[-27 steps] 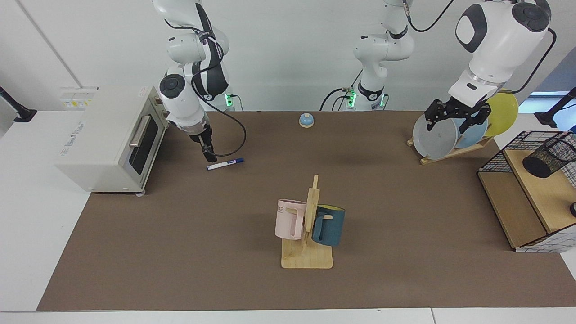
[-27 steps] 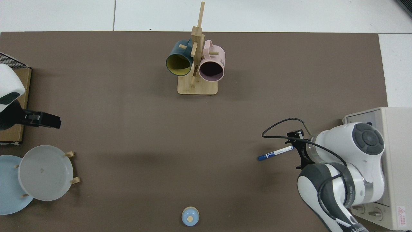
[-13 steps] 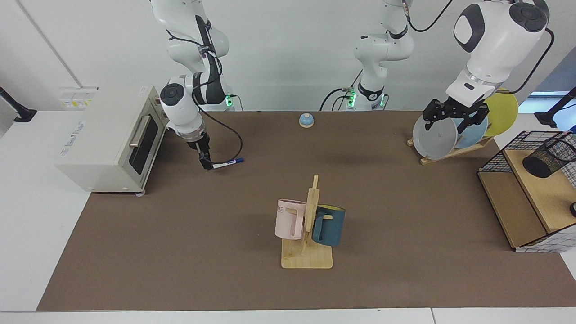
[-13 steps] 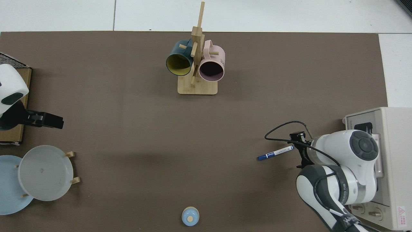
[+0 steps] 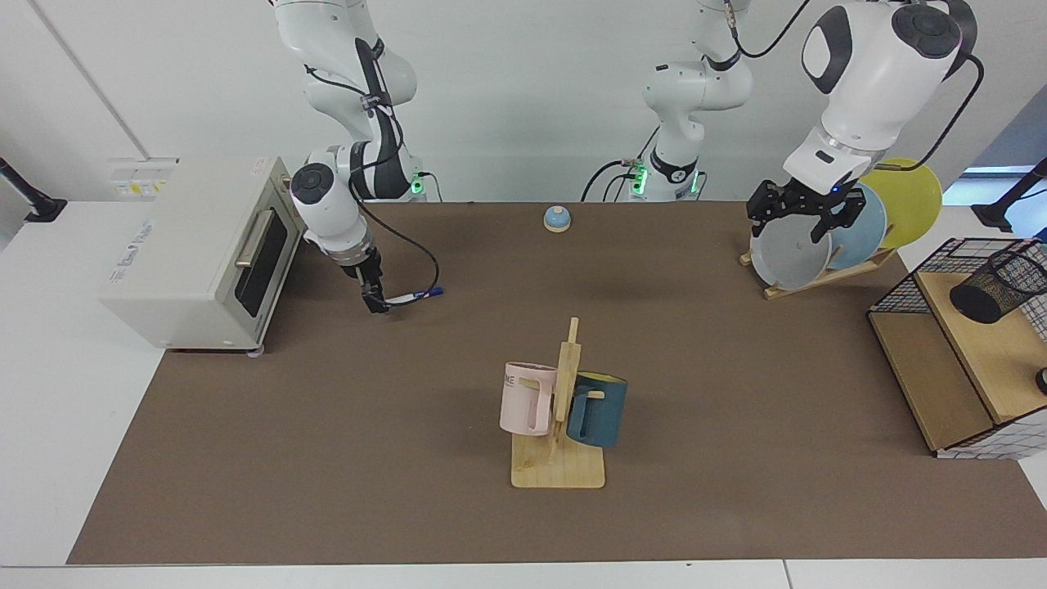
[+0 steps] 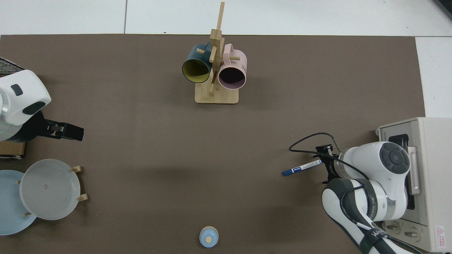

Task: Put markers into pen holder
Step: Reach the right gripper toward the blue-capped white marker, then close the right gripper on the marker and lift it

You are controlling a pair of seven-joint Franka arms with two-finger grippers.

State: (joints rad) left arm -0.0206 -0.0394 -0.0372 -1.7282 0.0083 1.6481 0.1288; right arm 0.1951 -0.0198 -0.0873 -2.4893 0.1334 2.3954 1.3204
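Facing view: one marker (image 5: pixel 413 297), one pen holder (image 5: pixel 999 284), two mugs, three plates, one bell (image 5: pixel 557 218) and one toaster oven (image 5: pixel 200 249) stand on or beside the brown mat (image 5: pixel 327 458). The marker lies flat on the mat near the toaster oven, its long axis running nearly level across the view; its dark blue cap points toward the mat's centre, and its white tail end lies at the right gripper (image 5: pixel 377 306). That gripper is lowered to the mat at the tail end, its fingertips at the pen's end; whether they are clamped on it cannot be told. The left gripper (image 5: pixel 797 225) hovers in front of the plate rack (image 5: pixel 818 278), fingers spread apart, holding nothing. The pen holder rests tilted on the wooden shelf of the wire basket (image 5: pixel 965 343), well apart from the marker, at the opposite end of the table. The pink mug (image 5: pixel 526 398) and the dark teal mug (image 5: pixel 598 409) hang on the wooden mug tree (image 5: pixel 560 458).

Top view: the marker (image 6: pixel 302 167) lies with its cap away from the right arm's wrist, which covers the gripper's fingertips. The left gripper (image 6: pixel 72 132) points almost straight down.
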